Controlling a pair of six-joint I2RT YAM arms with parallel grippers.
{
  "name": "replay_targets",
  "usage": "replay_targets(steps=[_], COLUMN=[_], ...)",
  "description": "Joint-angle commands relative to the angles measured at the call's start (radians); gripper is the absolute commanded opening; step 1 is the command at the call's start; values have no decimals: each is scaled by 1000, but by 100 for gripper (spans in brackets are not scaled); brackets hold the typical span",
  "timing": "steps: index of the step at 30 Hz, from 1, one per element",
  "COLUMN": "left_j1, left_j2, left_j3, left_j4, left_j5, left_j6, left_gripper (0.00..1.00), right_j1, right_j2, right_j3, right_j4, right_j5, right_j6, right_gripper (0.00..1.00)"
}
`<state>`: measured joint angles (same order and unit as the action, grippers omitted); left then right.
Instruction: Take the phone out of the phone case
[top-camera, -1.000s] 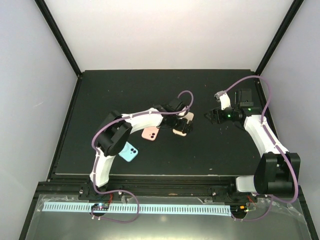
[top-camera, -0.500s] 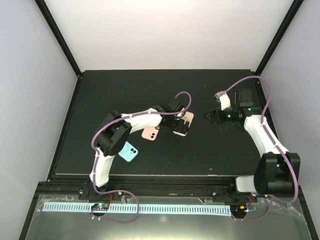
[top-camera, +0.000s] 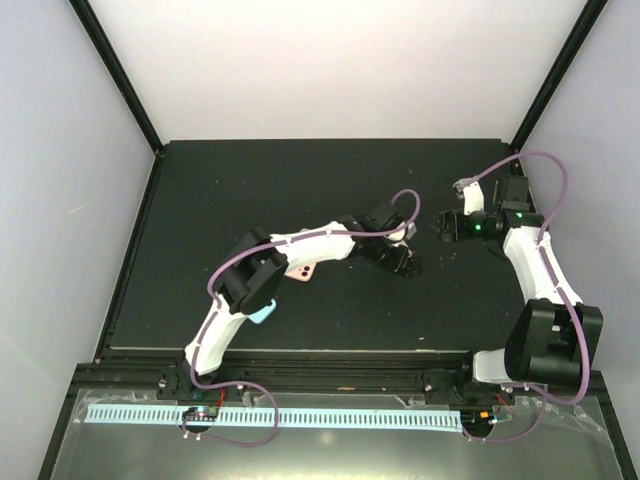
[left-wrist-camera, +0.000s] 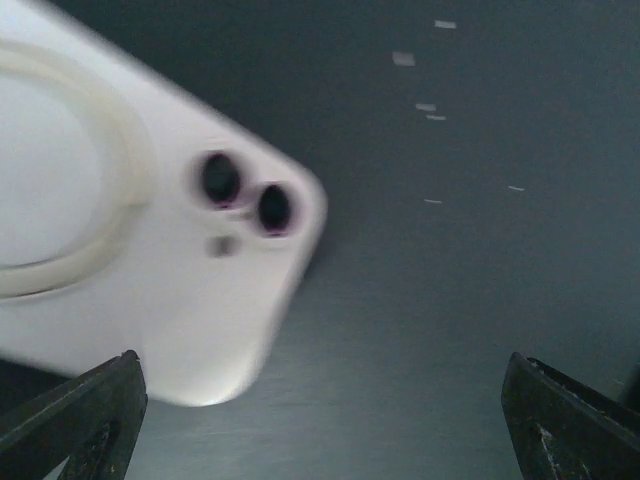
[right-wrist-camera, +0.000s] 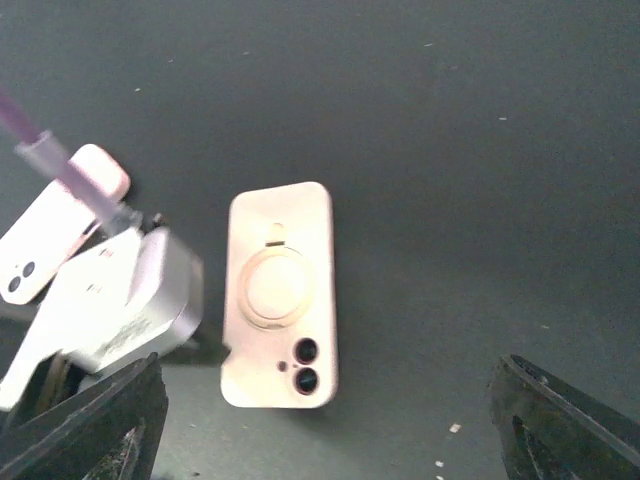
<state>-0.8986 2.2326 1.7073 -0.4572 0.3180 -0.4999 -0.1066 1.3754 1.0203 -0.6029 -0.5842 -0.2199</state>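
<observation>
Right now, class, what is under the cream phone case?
The phone case lies back up, flat on the black table; ring and two lenses show. Its underside is covered, so any phone screen beneath cannot be seen.

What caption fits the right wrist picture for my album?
Cream phone case lying camera-side up on the dark table, a pink phone nearby.

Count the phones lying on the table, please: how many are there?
3. A cream phone lies back up by the left gripper; a pink phone lies beside the left arm; a blue phone peeks from under that arm's elbow. Others may be hidden under the arms.
</observation>
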Motion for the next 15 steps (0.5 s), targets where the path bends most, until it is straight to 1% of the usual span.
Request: replay_targets(steps=[1,4,7,9,11,13,15], left_j1=[-35,-35,-34,-35,-36,-36,-36], left_j2=[-55,-235,-456,-622,-748,-859,-954], left_j3=[56,-89,-280,-414,-509,-587,-652], left_j4=[41,54,54,47,29,1,-35], left_j5=[51,-67,-122,-139,-157,-186,-245], left_j6=[0,55,81,87,96,105,97], left_gripper=[99,99,98,99,98,97,97], right_j1=[-40,-41,-29,11,60,109,159], right_j2=[-8,-10,-3,3,12,28,56], right_j3=[31,30,21,16,14,24,46], right_j4=[-55,-104,-131,-146,-160,-172,-193], right_j5=[1,30,114,201,278,324,357], right_j6=[-65,-166,-248,-295,-322,-311,-274], right_gripper=[90,91,89,88,87,88,99])
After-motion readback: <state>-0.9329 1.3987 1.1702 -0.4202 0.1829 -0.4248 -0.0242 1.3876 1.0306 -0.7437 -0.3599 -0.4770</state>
